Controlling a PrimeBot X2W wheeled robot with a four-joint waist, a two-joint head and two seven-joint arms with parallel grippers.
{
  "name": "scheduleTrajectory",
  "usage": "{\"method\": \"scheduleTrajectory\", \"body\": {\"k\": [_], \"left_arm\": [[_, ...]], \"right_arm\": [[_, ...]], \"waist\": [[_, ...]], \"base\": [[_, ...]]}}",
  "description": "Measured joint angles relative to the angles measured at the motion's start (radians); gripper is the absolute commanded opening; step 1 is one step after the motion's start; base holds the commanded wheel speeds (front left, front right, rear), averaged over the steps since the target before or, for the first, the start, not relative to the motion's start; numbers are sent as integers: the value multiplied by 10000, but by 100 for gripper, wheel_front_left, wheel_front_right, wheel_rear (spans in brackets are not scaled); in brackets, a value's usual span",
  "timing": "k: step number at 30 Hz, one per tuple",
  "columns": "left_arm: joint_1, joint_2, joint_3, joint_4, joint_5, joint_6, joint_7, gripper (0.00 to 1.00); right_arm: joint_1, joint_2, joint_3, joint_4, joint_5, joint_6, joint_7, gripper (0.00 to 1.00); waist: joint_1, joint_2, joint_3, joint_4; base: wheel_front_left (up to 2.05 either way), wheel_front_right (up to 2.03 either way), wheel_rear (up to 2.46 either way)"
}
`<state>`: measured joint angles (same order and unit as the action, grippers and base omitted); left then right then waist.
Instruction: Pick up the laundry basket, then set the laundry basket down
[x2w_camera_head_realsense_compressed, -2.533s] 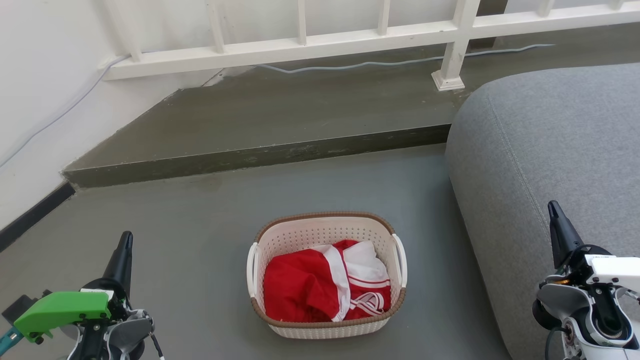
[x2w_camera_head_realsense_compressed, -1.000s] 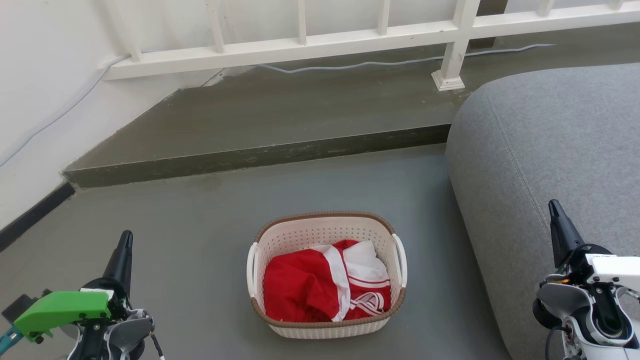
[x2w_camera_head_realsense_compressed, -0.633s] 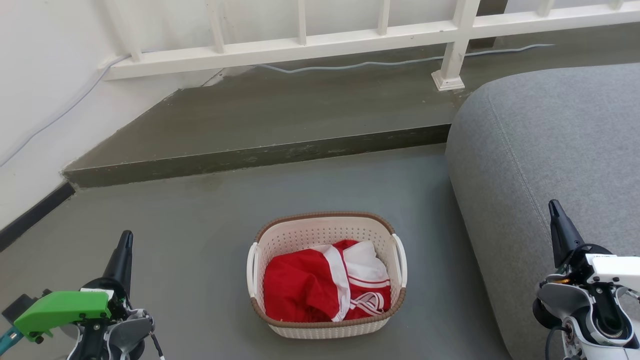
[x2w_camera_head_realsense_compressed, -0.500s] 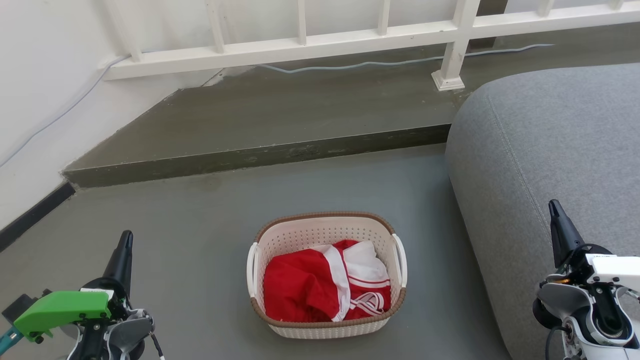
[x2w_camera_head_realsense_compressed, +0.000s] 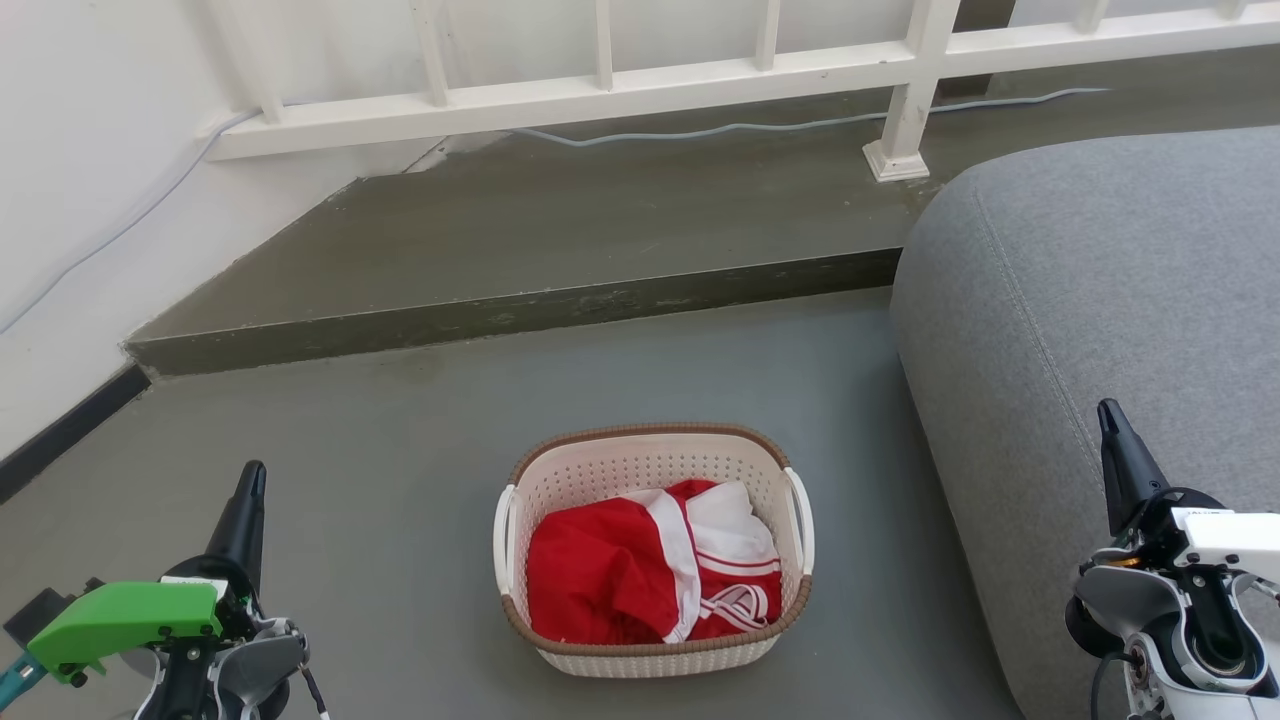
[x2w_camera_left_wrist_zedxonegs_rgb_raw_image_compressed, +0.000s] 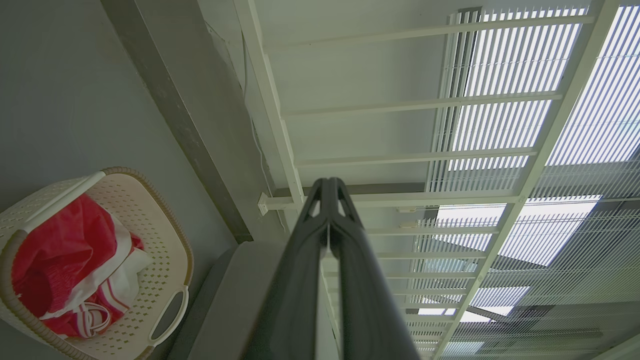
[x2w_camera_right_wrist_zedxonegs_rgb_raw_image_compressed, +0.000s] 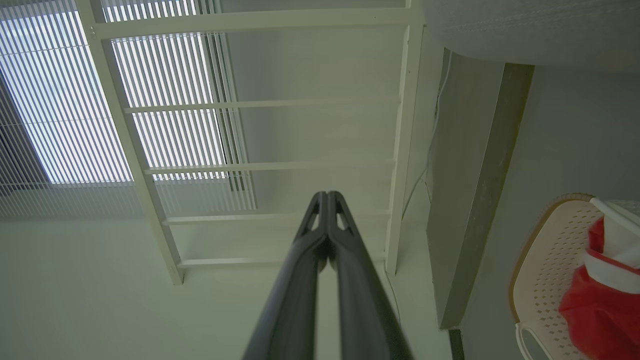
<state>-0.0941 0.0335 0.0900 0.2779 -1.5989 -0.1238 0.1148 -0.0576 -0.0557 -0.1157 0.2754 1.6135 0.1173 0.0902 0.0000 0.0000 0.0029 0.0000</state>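
The laundry basket stands on the grey floor, cream-white with perforated walls, a brown rim and white side handles. Red and white clothing lies inside it. In the left wrist view the laundry basket sits at the lower left; in the right wrist view the laundry basket is at the lower right. My left gripper is at the lower left, well clear of the basket, fingers shut and empty. My right gripper is at the lower right over the sofa, shut and empty too.
A grey sofa fills the right side, close to the basket. A raised concrete step runs across behind it, with a white railing and a cable beyond. A white wall stands on the left.
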Motion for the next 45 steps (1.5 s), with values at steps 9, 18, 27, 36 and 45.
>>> {"method": "scheduleTrajectory", "body": {"k": [9, 18, 27, 36, 45], "left_arm": [[0, 0, -2, -2, 0, 0, 0, 0], [0, 0, -2, -2, 0, 0, -2, 0], [0, 0, -4, -4, 0, -2, -12, 0], [1, 0, -4, -4, 0, 0, -12, 0], [1, 0, -4, -6, 0, -2, -12, 0]], "right_arm": [[0, 0, -6, 0, 0, 0, 0, 0], [0, 4, -8, 0, 0, 2, 0, 0], [0, 8, -13, 0, 0, 0, 2, 0], [0, 13, -19, -2, 0, 0, 2, 0], [0, 17, -21, -2, 0, 0, 2, 0]], "waist": [[0, 0, 0, 0], [0, 0, 0, 0], [0, 0, 0, 0], [0, 0, 0, 0], [0, 0, 0, 0]], "base": [[0, 0, 0], [0, 0, 0], [0, 0, 0], [0, 0, 0], [0, 0, 0]]}}
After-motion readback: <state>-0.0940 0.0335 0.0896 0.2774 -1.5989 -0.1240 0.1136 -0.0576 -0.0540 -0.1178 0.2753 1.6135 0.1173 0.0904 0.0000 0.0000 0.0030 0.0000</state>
